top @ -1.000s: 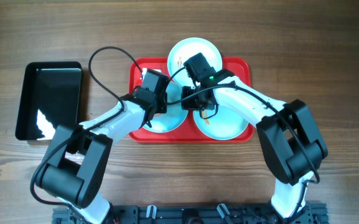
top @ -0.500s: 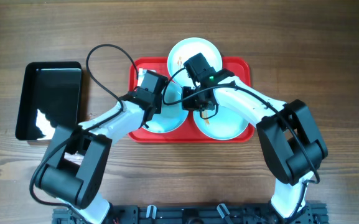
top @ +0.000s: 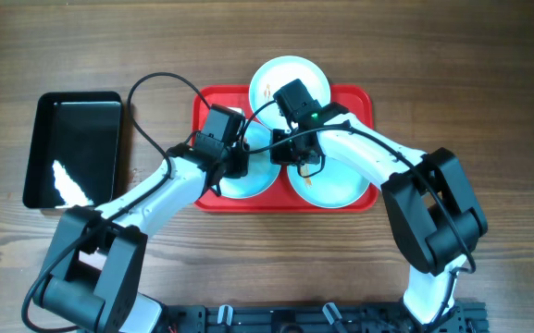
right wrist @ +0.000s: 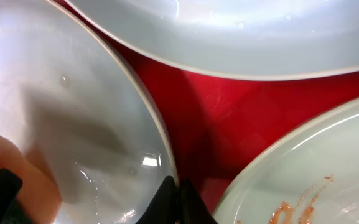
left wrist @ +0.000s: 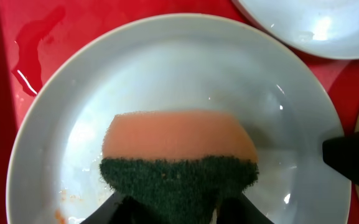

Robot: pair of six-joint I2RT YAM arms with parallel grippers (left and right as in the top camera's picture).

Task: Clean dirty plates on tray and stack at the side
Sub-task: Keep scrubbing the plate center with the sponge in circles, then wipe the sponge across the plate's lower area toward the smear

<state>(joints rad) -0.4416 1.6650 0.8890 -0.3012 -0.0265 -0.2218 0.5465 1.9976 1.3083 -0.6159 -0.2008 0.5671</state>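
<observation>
All three plates lay on the red tray (top: 364, 100). The near-left plate (left wrist: 185, 74) and the near-right plate (top: 333, 192) sat side by side, and the far plate (top: 282, 72) overhung the tray's far rim. None had been stacked at the side.

The near-left plate was the one in hand. A sponge (left wrist: 179, 158), orange with a green scouring face, rested on its wet middle, and a faint orange smear (left wrist: 64, 205) showed near its rim. The near-right plate carried orange streaks (right wrist: 291, 208) and the far plate a small mark (top: 268, 91). I judged the job to be in its first third, with two plates to wipe and all three to move.

The left gripper (left wrist: 178, 214) had the sponge between its fingers; whether they pinched it or had slackened I could not tell. The right gripper (right wrist: 174, 196) was pressed together right at the near-left plate's rim, seemingly steadying it.

A puddle (left wrist: 33, 56) lay on the tray beside that plate. A black tray (top: 72, 139) sat well apart on the counter (top: 470, 74). Both arms crowded over the close-packed plates, and the right arm crossed the near-right plate, which would likely hinder lifting.
</observation>
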